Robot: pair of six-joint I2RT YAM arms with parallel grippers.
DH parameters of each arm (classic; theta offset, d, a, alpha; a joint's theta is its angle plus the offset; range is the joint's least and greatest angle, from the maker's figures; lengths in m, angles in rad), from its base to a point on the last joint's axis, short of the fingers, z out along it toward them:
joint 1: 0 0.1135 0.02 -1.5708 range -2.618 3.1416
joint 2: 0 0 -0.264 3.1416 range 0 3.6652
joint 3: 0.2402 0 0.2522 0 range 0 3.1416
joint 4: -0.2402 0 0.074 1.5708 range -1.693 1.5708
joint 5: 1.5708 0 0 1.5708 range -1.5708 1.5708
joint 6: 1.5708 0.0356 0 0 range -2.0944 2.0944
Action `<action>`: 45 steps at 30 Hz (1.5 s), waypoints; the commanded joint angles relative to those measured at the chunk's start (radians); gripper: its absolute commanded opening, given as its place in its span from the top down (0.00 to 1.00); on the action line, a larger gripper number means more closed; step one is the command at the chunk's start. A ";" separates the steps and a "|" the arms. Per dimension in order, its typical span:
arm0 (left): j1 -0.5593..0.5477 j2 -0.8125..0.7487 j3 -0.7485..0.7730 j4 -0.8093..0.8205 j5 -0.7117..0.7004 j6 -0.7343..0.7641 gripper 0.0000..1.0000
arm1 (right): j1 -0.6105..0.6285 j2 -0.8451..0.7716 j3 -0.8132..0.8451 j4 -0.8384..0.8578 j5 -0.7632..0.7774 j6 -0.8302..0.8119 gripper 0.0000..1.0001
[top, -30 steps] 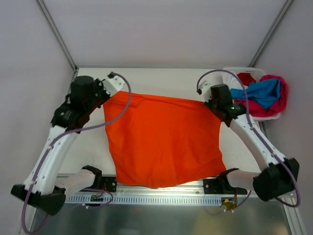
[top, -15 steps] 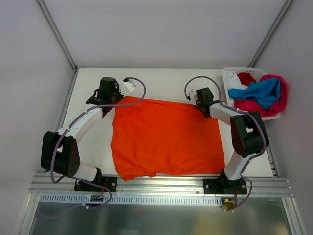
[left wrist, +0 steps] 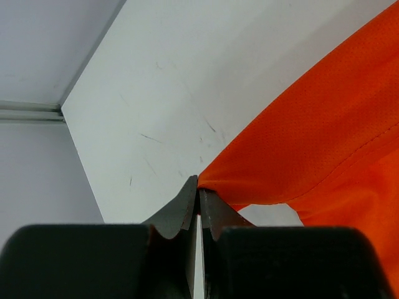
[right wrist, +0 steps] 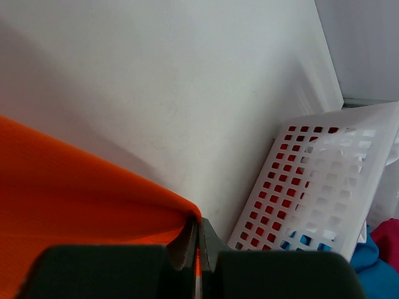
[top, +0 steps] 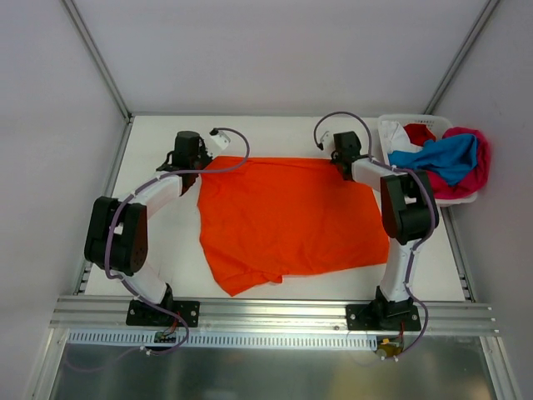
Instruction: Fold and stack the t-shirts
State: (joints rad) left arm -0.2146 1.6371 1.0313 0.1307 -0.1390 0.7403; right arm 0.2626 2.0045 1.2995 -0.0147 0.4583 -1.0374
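Note:
A vivid orange t-shirt (top: 287,217) lies spread on the white table (top: 158,242), its far edge stretched between my two grippers. My left gripper (top: 202,158) is shut on the shirt's far left corner (left wrist: 215,177). My right gripper (top: 343,162) is shut on the far right corner (right wrist: 187,215). Both corners are held at the far side of the table. The shirt's near left corner is folded and rumpled. Blue (top: 441,158), magenta-pink (top: 475,167), red (top: 420,133) and white shirts lie heaped in the white basket (top: 390,133) at the far right.
The basket's perforated wall (right wrist: 312,187) stands just right of my right gripper. Grey walls enclose the table on the left, back and right. A metal rail (top: 266,312) runs along the near edge, with both arm bases on it.
Both grippers have moved toward the far edge of the table, dragging the orange shirt away from the near edge. The shirt now lies farther back and its near left corner has rumpled.

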 commanded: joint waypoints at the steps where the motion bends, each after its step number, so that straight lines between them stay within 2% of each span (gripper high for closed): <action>1: 0.037 -0.002 0.009 0.112 -0.070 -0.038 1.00 | -0.059 0.004 0.052 0.002 0.048 0.020 0.99; 6: 0.040 0.072 0.041 0.109 -0.079 -0.042 1.00 | -0.079 0.052 0.127 -0.063 0.031 0.045 1.00; 12: 0.041 0.113 0.065 0.127 -0.077 -0.088 1.00 | -0.082 0.080 0.139 -0.070 0.029 0.065 1.00; 13: 0.041 0.116 0.067 0.139 -0.080 -0.097 0.94 | -0.080 0.095 0.150 -0.070 0.032 0.066 0.99; 14: 0.041 0.121 0.065 0.153 -0.085 -0.099 0.58 | -0.080 0.105 0.156 -0.070 0.040 0.068 0.66; 15: 0.041 0.130 0.064 0.173 -0.109 -0.102 0.40 | -0.080 0.112 0.164 -0.067 0.043 0.071 0.48; 16: 0.040 0.138 0.050 0.238 -0.131 -0.090 0.25 | -0.080 0.128 0.172 -0.058 0.052 0.071 0.36; 17: 0.040 0.147 0.038 0.291 -0.160 -0.075 0.15 | -0.080 0.132 0.170 -0.026 0.074 0.066 0.23; 18: 0.041 0.165 0.029 0.344 -0.190 -0.055 0.04 | -0.080 0.138 0.172 -0.010 0.083 0.063 0.19; 19: 0.043 0.174 0.013 0.445 -0.252 -0.012 0.01 | -0.082 0.140 0.172 0.005 0.089 0.060 0.17; 22: 0.047 0.182 -0.035 0.584 -0.322 0.066 0.01 | -0.086 0.131 0.158 0.084 0.124 0.056 0.13; 23: 0.046 0.173 -0.052 0.677 -0.333 0.082 0.01 | -0.088 0.111 0.150 0.114 0.126 0.057 0.13; 26: 0.046 0.098 -0.094 0.710 -0.340 0.091 0.01 | -0.095 0.062 0.092 0.148 0.111 0.073 0.13; 30: 0.047 -0.066 -0.122 0.574 -0.310 0.050 0.01 | -0.095 -0.073 -0.026 0.139 0.069 0.106 0.14; 36: 0.047 -0.151 -0.119 0.514 -0.329 0.054 0.01 | -0.091 -0.228 -0.111 -0.026 -0.085 0.212 0.15; 39: 0.046 -0.145 -0.073 0.372 -0.309 0.022 0.01 | -0.079 -0.325 -0.150 -0.140 -0.237 0.238 0.16; 41: 0.046 -0.128 -0.017 0.211 -0.255 -0.018 0.01 | -0.068 -0.386 -0.173 -0.183 -0.311 0.243 0.16; 45: 0.046 -0.069 0.039 0.075 -0.217 -0.044 0.01 | -0.043 -0.464 -0.198 -0.250 -0.365 0.243 0.16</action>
State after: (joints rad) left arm -0.1692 1.5295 1.0195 0.3775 -0.3954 0.7471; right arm 0.2001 1.6108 1.1183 -0.1677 0.2020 -0.8288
